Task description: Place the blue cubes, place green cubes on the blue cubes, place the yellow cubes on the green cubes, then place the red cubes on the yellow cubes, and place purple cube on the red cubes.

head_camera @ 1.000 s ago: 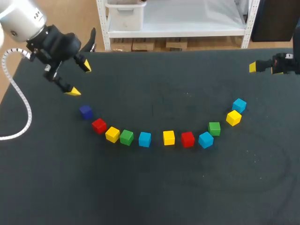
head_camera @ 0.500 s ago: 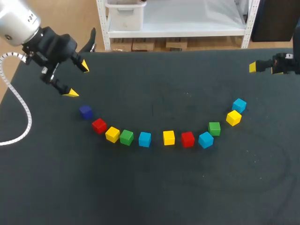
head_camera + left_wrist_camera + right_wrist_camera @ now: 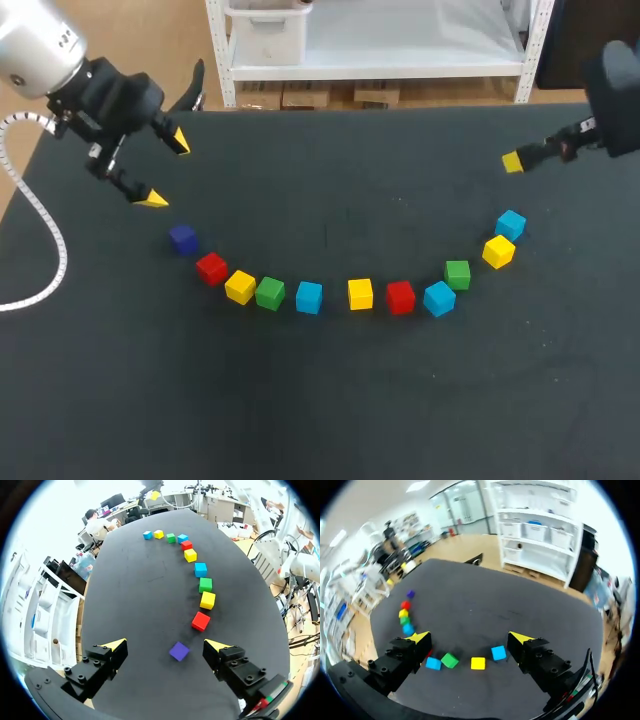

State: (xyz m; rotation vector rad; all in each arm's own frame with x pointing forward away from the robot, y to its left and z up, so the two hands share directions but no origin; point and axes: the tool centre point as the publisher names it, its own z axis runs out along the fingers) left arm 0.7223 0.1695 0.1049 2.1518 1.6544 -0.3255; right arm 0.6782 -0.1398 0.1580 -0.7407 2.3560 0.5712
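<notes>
left gripper: hangs over the black table at 10 o'clock, fingers spread wide, grips nothing. small purple cube: lies at 5 o'clock of that gripper, apart from it, and heads a curved row. row, toward 3 o'clock: red cube, yellow cube, green cube, blue cube, second yellow cube, second red cube, second blue cube, second green cube, third yellow cube, third blue cube. right gripper: hovers at 2 o'clock, fingers apart, holds nothing.

robotics lab: robot arm over black worktable.
</notes>
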